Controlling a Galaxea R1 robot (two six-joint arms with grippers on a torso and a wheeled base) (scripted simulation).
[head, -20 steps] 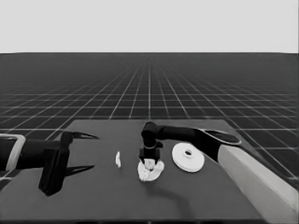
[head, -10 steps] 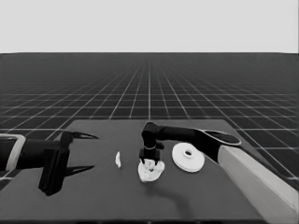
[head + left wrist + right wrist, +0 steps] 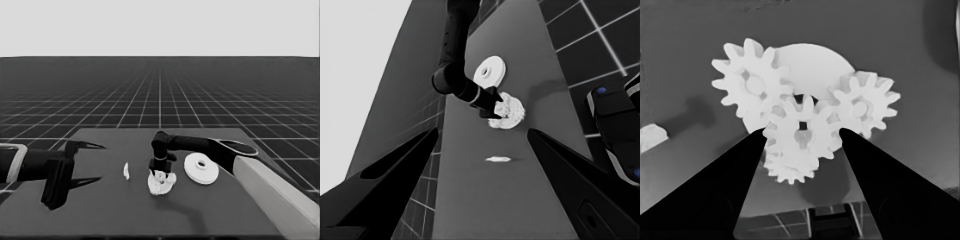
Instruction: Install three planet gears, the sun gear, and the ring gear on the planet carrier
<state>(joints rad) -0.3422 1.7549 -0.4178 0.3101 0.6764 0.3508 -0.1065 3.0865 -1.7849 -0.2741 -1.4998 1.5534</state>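
1. The right gripper [image 3: 160, 169] reaches in from the right and hangs straight above the gear cluster near the middle of the table [image 3: 100, 210]
2. In the right wrist view its two fingers [image 3: 730, 190] straddle the centre gear [image 3: 802, 134]; both inner edges meet that gear's teeth, so it looks clasped on it, though a firm pinch cannot be confirmed
3. The smaller round part [image 3: 812, 62] lies flat under the gears, its pale rim showing behind them
4. Two planet gears sit on it to either side of the centre gear: one on the left [image 3: 754, 82] and one on the right [image 3: 862, 107], both meshing with the middle one
5. A fourth gear [image 3: 790, 170] shows partly below the centre gear, between the fingers, largely covered by it
6. The larger round part [image 3: 201, 168] lies flat just right of the cluster, apart from it, with its small centre hole facing up
7. The thin white piece [image 3: 126, 171] stands alone left of the cluster, well clear of everything
8. The left gripper [image 3: 92, 162] waits over the table's left end, its fingers spread wide apart and holding nothing; the left wrist view looks between them toward the right arm at the cluster [image 3: 507, 111]
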